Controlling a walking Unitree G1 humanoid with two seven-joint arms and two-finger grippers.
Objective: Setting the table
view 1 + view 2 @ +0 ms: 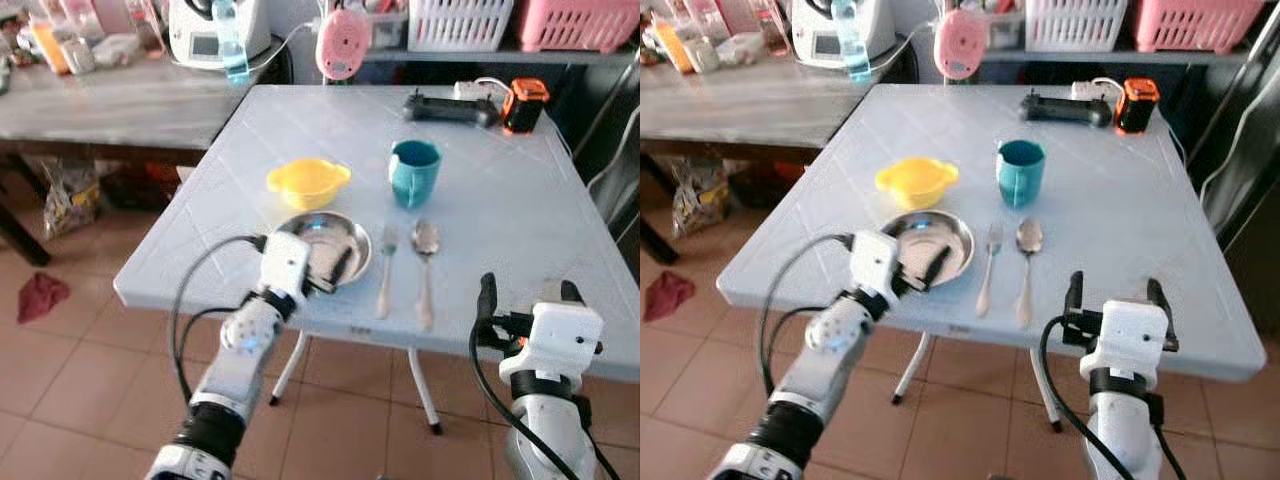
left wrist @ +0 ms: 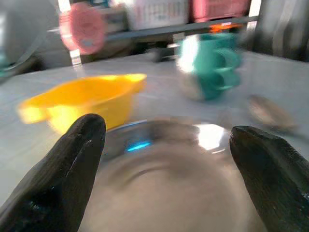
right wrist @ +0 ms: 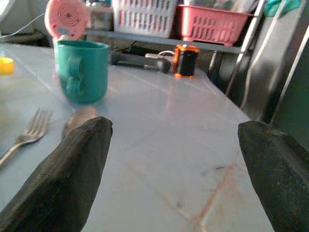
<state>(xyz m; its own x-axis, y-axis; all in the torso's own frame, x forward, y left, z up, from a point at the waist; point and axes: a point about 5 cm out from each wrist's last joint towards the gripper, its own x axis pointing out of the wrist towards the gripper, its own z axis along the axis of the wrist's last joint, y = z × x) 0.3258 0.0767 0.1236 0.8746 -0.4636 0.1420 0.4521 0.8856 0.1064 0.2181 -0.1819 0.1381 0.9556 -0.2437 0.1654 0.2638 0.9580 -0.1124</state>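
The left gripper (image 1: 335,268) is down at the near rim of the steel plate (image 1: 352,236), fingers spread wide with nothing between them; in the left wrist view the two black fingertips (image 2: 67,169) sit apart with the plate blurred in the gap. Whether a finger actually touches the plate is hard to tell. The right gripper (image 1: 1115,292) sits low at the near edge of the table (image 1: 1140,230), its fingers also wide apart and holding nothing, pointed out across bare tabletop.

Working outward from the plate: one fork (image 1: 386,270) lies just right of it, and one spoon (image 1: 426,262) lies just right of the fork, both with handles toward the robot. Behind the plate is one yellow bowl (image 1: 308,182) with little side handles, and behind the cutlery stands one teal mug (image 1: 414,172), upright.

Further back on the table there's a black device (image 1: 447,108) with an orange and black gadget (image 1: 524,104) beside it. Past the far edge hang a pink round thing (image 1: 343,43), plus a white basket (image 1: 460,22) and a pink basket (image 1: 575,22) on a shelf. To the left is a wooden side table (image 1: 110,105) with a white appliance (image 1: 215,30), a clear bottle (image 1: 230,40) and some jars. A red cloth (image 1: 40,296) lies on the tiled floor.
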